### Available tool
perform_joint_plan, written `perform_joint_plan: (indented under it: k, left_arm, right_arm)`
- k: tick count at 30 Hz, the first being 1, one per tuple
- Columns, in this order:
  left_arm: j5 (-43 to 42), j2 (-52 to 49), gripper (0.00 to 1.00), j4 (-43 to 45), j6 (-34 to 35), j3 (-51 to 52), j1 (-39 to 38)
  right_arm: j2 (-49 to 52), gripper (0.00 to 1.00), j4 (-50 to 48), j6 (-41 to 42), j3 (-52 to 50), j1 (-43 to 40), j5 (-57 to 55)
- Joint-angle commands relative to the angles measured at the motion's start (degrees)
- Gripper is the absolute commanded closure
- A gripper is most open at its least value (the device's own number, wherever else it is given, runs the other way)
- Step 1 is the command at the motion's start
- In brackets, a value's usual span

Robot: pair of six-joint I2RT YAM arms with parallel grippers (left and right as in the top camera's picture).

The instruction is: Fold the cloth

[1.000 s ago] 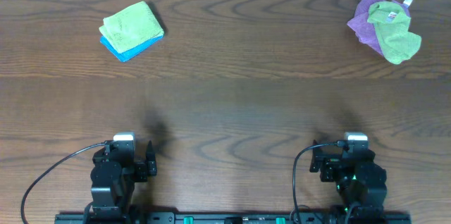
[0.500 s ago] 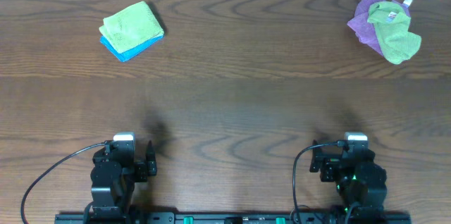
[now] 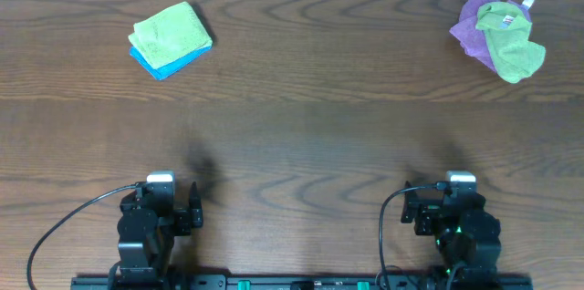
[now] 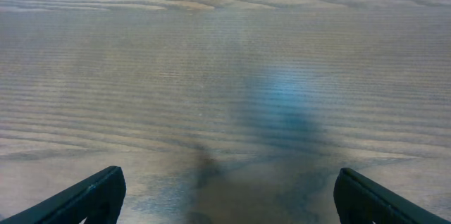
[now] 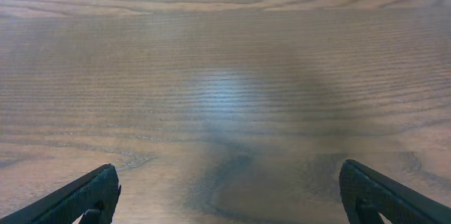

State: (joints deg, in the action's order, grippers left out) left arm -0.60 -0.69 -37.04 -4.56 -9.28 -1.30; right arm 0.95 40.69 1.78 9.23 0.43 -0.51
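**Currently: both end effectors released, cloths at the far corners**

My left end effector (image 4: 229,196) is spread wide. In the left wrist view its fingers (image 4: 95,192) sit at the lower L and lower R corners w/ only bare bench (image 3: 301,135) between them. My right end effector (image 5: 229,196) is spread just as wide, nothing gripped. In the overhead view both my arms sit at the bottom edge, L and R of center.

The crumpled green cloth (image 3: 514,46) lies upper right, draped partly over a rumpled purple cloth (image 3: 474,18); a sliver of the pair shows at the top right of the right wrist view. Upper left, well apart from those, a folded green cloth (image 3: 171,33) rests on a blue cloth (image 3: 162,65), whose corner peeks in at the top of the left wrist view.
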Motion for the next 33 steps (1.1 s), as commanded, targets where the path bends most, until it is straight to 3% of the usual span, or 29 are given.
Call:
perform_joint_plan:
  k: [1, 9, 15, 22, 33]
  left_arm:
    - [1.05, 0.48, 0.05, -0.26, -0.59, 0.39, 0.15]
    - [1.07, 0.48, 0.04, -0.26, -0.59, 0.39, 0.15]
    - [1.05, 0.48, 0.05, -0.26, -0.59, 0.39, 0.15]
    - [1.07, 0.48, 0.05, -0.26, -0.59, 0.39, 0.15]
    - [1.07, 0.48, 0.04, -0.26, -0.59, 0.39, 0.15]
  right_arm:
    - [-0.66, 0.01, 0.28, -1.01, -0.15, -0.5, -0.57]
    - [-0.61, 0.01, -0.02, -0.98, -0.13, -0.79, -0.57]
    - [3.91, 0.01, -0.15, 7.26, 2.93, -3.72, -0.55]
    - [21.94, 0.01, 1.49, 8.46, 17.09, -8.79, -0.59]
    - [52.87, 0.01, 11.04, 8.94, 48.04, -12.5, -0.57]
